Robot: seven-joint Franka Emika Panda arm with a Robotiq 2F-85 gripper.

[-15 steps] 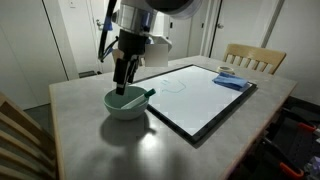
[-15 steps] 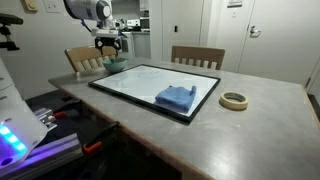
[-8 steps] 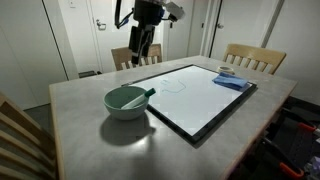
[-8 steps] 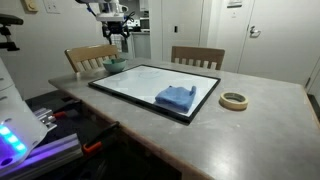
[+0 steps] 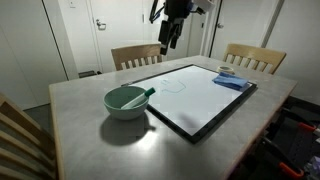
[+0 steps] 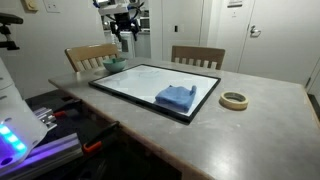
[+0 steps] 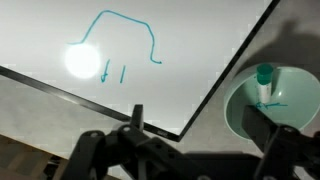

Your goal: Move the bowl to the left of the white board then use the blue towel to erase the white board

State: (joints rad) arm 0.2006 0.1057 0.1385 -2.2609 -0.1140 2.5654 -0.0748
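Hovering empty, the gripper gapes wide.

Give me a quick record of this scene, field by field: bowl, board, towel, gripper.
bowl: on the table, beside the white board, not on it
white board: flat on the table, blue marks drawn on it
blue towel: bunched, lying on the white board
gripper: open, empty, high above the table
tape roll: on the table, off the board
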